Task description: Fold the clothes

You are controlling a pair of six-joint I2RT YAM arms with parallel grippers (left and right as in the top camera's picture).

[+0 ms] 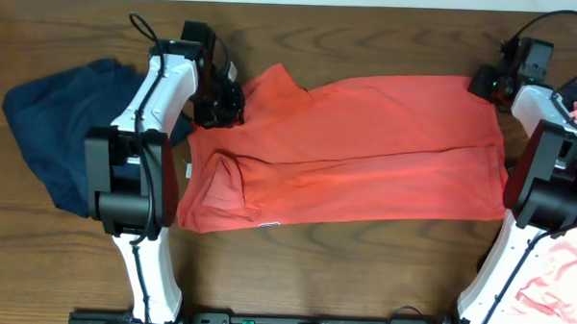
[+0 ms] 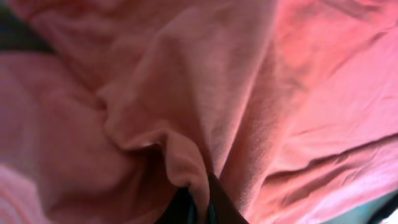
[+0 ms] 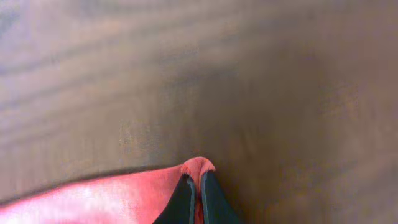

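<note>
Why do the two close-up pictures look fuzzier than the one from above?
Overhead view: sharp, evenly lit, the orange-red T-shirt crisp on the wooden table. Left wrist view: cloth so near the lens that it blurs. Right wrist view: table grain smeared; the right gripper pinching the shirt corner is clearer.

The T-shirt (image 1: 366,160) is plain orange-red, with a small white label (image 1: 187,170) at one edge and a white speck (image 1: 270,222) on the hem, possibly lettering, too small to read. Between the black fingers (image 2: 180,210) of the left gripper (image 2: 199,208) its cloth looks paler, a washed salmon pink. Between the black fingers (image 3: 214,205) of the right gripper (image 3: 197,202) it is coral-red. Beyond those fingers the table (image 3: 249,74) is dark brown with streaky wood grain. Left of the left fingers lies a dark navy garment (image 1: 54,125). Right of the right arm lies a pale pink garment (image 1: 554,277). The left arm (image 1: 156,109) and right arm (image 1: 536,113) are white, with black joints.
</note>
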